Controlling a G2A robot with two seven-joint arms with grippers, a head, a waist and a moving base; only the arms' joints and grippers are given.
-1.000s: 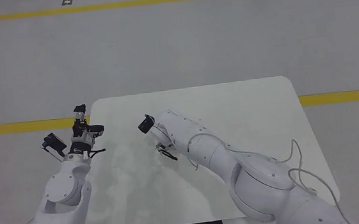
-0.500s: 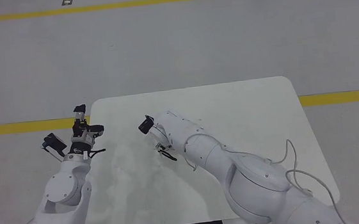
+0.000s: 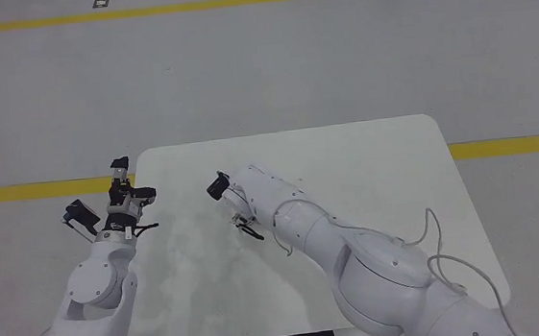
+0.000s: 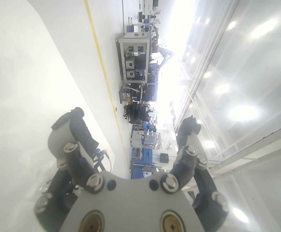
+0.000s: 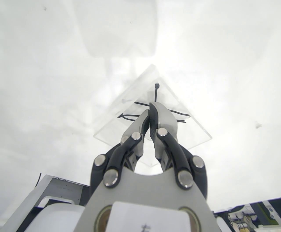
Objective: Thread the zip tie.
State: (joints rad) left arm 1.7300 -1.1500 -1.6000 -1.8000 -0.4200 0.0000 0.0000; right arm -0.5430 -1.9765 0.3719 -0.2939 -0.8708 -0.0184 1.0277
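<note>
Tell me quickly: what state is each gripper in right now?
Left gripper: fingers open, holding nothing.
Right gripper: fingers closed, pinching the zip tie.

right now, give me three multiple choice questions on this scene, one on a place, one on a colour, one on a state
1. Where does the clear plate lie?
A) on the white table, under the right gripper
B) in the left gripper
C) on the floor

2. What colour is the zip tie?
A) white
B) black
C) yellow

3. What state is the left gripper in?
A) shut on the zip tie
B) shut on nothing
C) open, holding nothing

Answers:
1 A, the right wrist view shows the plate flat on the table beneath the fingertips.
2 B, it stands out dark against the plate.
3 C, its jaws stand wide apart with nothing between them.
</note>
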